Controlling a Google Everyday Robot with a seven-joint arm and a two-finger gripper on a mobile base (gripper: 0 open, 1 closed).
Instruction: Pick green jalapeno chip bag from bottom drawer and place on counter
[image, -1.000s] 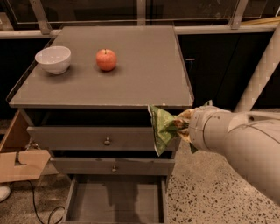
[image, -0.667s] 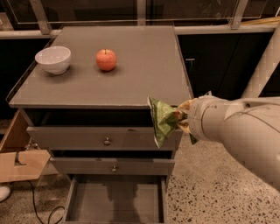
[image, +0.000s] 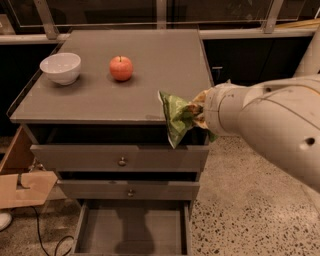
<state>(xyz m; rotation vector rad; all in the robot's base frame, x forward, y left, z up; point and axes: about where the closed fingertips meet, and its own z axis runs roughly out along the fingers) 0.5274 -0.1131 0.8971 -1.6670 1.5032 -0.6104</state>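
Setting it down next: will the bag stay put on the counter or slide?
Probably floppy: the bag droops crumpled from the tool at the counter's front right edge. Likely light: one pinched end carries it. Its shiny skin may slide.

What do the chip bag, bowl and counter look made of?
The chip bag, held in the end effector by the front right corner of the counter: thin plastic film, probably, crinkled and glossy. The bowl: likely glazed ceramic, smooth sheen. The counter: matte grey laminate or painted board, dull surface.
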